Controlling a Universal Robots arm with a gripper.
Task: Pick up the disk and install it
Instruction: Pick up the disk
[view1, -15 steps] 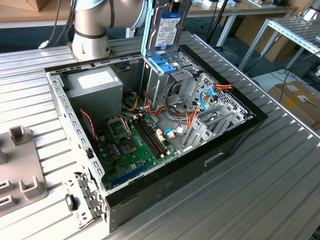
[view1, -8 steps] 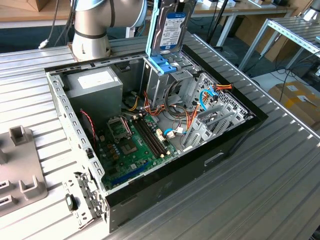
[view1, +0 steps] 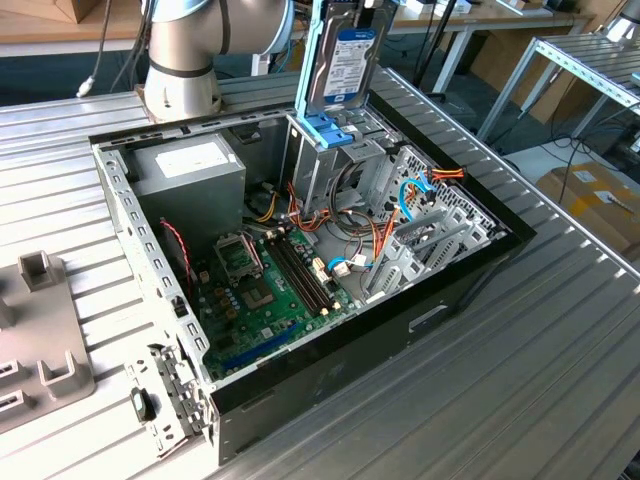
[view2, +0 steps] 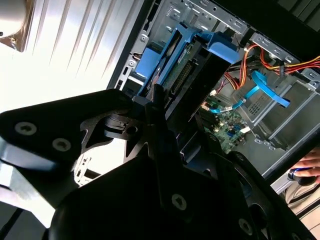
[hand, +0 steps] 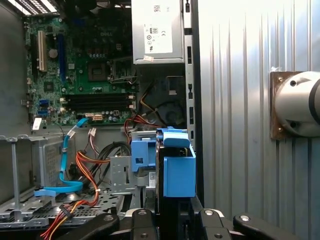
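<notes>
disk (view1: 350, 60): stood on edge over the far end of the computer case (view1: 455, 300), with its white and blue label facing the exterior camera and a light-blue frame along its edge. Its lower end was right above the case's drive cage; whether the two touched could not be told. In the first wrist view its blue end (hand: 178, 172) pointed down into the open case.
table (view1: 560, 380): ribbed metal, lying under the case and running out past it on every side.
computer case: lay on its side, open face up, with black outer walls and a grey metal rim.
arm (view1: 185, 55): its grey base stood on the table just beyond the far end of the case.
motherboard (view1: 265, 290): green, flat on the floor of the case.
power supply (view1: 190, 165): a grey box in the far corner of the case, toward the exterior view's left.
drive cage (view1: 322, 175): grey metal, upright inside the case beside the power supply.
gripper (hand: 172, 219): its black fingers were pinched on the disk from both flat sides, above the case.
latch (view1: 330, 128): blue plastic, on top of the drive cage.
cables (view1: 385, 235): orange, red and blue strands, loose inside the case near the cage.
</notes>
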